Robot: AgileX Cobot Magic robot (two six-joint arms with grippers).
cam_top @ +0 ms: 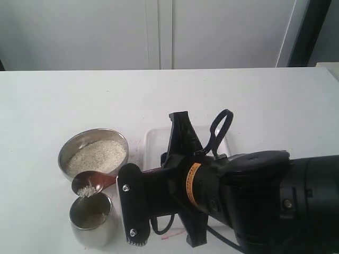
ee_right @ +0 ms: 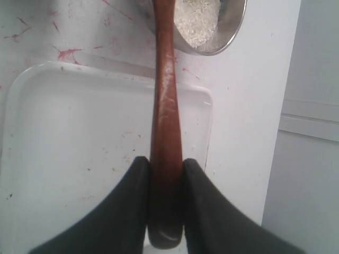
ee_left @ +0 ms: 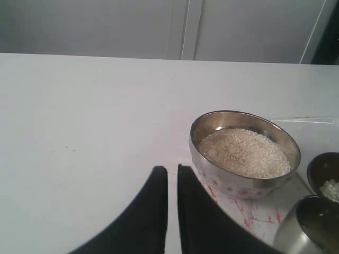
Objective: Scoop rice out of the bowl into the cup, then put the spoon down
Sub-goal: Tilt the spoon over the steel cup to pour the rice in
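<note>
The steel bowl [cam_top: 65,160] stands left of centre, filled with white rice [cam_top: 98,153]. Just in front of it stands the steel cup [cam_top: 97,236] with some rice at its bottom. The wooden spoon [cam_top: 90,182] hangs between them, its scoop over the cup's rim with a small heap of rice at its lower edge. My right gripper [ee_right: 166,162] is shut on the handle's end [ee_right: 164,106], above a tray. My left gripper [ee_left: 170,169] is slightly open with nothing in it, over bare table beside the bowl [ee_left: 233,181]. It shows the spoon [ee_left: 320,168] and cup [ee_left: 296,235] at one edge.
A clear shallow tray [cam_top: 154,142] lies right of the bowl, partly under my right arm [cam_top: 238,196], which fills the lower right of the exterior view. Red marks [ee_left: 246,211] stain the white table by the bowl. A wall stands behind the table.
</note>
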